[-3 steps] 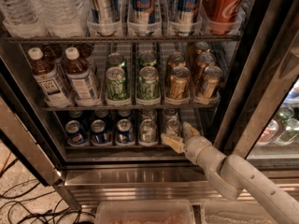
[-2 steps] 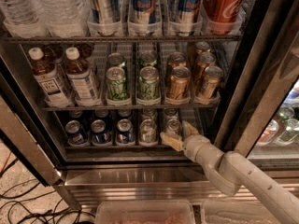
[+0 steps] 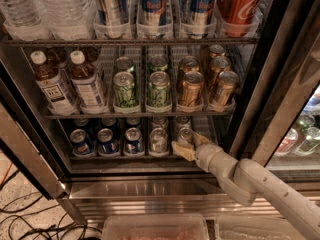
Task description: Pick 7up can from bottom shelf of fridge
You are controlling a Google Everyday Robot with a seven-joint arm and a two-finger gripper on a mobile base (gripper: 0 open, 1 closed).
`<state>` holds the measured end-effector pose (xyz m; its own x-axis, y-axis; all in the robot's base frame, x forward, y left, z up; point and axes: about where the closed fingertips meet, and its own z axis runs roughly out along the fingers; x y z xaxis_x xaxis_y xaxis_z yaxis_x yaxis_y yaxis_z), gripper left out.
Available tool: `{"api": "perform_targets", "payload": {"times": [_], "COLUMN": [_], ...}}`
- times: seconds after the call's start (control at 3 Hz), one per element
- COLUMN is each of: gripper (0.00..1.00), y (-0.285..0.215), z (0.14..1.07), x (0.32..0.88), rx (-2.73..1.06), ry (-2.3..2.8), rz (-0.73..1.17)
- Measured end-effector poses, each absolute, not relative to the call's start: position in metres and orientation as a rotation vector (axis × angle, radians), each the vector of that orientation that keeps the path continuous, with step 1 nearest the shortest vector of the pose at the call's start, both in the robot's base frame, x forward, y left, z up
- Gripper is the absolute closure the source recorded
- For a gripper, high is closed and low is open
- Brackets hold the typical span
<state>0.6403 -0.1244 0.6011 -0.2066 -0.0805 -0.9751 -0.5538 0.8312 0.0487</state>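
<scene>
Step in hand: the grasp, w/ reach done and lift not yet begun. Tool [image 3: 190, 143] sits over the right end of the front rail of the bottom shelf [image 3: 125, 157], w/ arm [image 3: 250, 179] slanting in from below-right of the rail, across the fridge [image 3: 150, 189] base strip. Fingers [image 3: 181, 151] spread, one on each side of the 7up can [image 3: 185, 134]. Can't tell whether the pads touch it yet.

7up can stands upright just behind the rail's right end, last in the row. Another silvery can [image 3: 158, 140] stands behind the rail's middle, close by. Dark blue cans [image 3: 107, 140] sit behind the rail's left half, well clear of the grasp.

Next move, as a guess: pinch in on the can body, then a small lift so the base clears the rail and lane lip, then a straight pull out over the rail. Needs care on approx. two counts: not nudging the silvery neighbour, and not tipping the can against the rail.
</scene>
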Motion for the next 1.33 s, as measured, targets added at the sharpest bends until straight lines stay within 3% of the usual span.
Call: {"api": "perform_targets", "payload": {"times": [0.67, 1.0, 1.33], "gripper": [0.89, 1.00, 1.00], "y": [-0.124, -0.122, -0.118], "z": [0.601, 0.604, 0.621], "x": [0.640, 0.639, 0.625], "rx": [-0.491, -0.493, -0.528], "ry": [1.745, 1.737, 1.704], "rz": [0.464, 0.466, 0.470]}}
